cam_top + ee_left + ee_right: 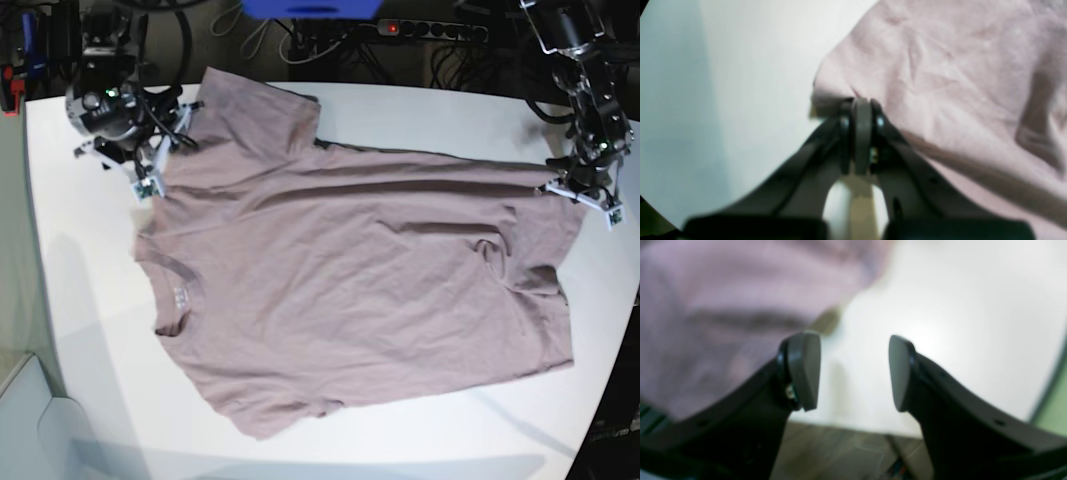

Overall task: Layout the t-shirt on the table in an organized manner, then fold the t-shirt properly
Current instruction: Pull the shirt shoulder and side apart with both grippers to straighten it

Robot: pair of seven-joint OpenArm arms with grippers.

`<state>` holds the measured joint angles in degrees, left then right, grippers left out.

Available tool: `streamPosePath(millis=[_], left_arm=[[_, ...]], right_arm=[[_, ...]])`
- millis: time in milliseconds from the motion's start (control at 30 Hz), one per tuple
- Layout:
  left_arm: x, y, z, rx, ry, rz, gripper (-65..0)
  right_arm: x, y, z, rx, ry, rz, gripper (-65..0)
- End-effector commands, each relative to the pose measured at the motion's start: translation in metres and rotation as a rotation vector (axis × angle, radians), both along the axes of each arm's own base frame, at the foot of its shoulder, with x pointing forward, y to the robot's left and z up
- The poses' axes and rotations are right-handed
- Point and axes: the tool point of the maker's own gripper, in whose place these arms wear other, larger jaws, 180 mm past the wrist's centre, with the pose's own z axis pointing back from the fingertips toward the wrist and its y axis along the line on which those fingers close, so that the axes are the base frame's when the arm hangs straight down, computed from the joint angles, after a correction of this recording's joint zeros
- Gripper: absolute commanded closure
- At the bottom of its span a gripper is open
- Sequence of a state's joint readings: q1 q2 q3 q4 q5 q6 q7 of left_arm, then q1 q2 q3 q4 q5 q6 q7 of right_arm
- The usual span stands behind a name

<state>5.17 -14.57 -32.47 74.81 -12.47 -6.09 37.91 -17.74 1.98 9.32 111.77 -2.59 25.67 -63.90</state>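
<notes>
— Black curved fingers point(805, 371) of the right tool point(853, 373) fill the right wrist view; how do they stand?

— Well apart, with nothing between them. They hang over the edge of the smooth white tabletop point(940, 323), just beside a blurred edge of the dusty mauve short-sleeved cotton t-shirt point(723, 306).

— And the left tool point(862, 110)?

— Its pads are pressed together, pinching a corner of the shirt's hem, which bunches at the tips.

— Where does the t-shirt lie overall?

— Spread mostly flat and face up across the middle of the tabletop in the base view, collar toward that view's left, hem toward its right. One sleeve lies at the top left beside the right tool, the other at the bottom. Creases run through the fabric, and the hem near the left tool is rumpled.
</notes>
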Motion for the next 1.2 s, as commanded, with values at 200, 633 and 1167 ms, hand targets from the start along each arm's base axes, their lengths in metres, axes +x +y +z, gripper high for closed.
streamPosePath(millis=[200,633,1167], left_arm=[[-0.009,-0.004,-0.009,-0.019,0.062,-0.012,0.0],[-0.013,-0.004,-0.011,-0.021,0.068,-0.008,0.0],[-0.023,-0.003,-0.015,-0.021,0.089,-0.005,0.0]], right_arm=[[-0.015,0.035,-0.007,0.117,-0.037,-0.014,-33.2],[-0.019,0.063,-0.014,0.169,-0.012,0.023,-33.1],[-0.036,0.08,-0.065,0.255,0.056,0.018,-19.0]])
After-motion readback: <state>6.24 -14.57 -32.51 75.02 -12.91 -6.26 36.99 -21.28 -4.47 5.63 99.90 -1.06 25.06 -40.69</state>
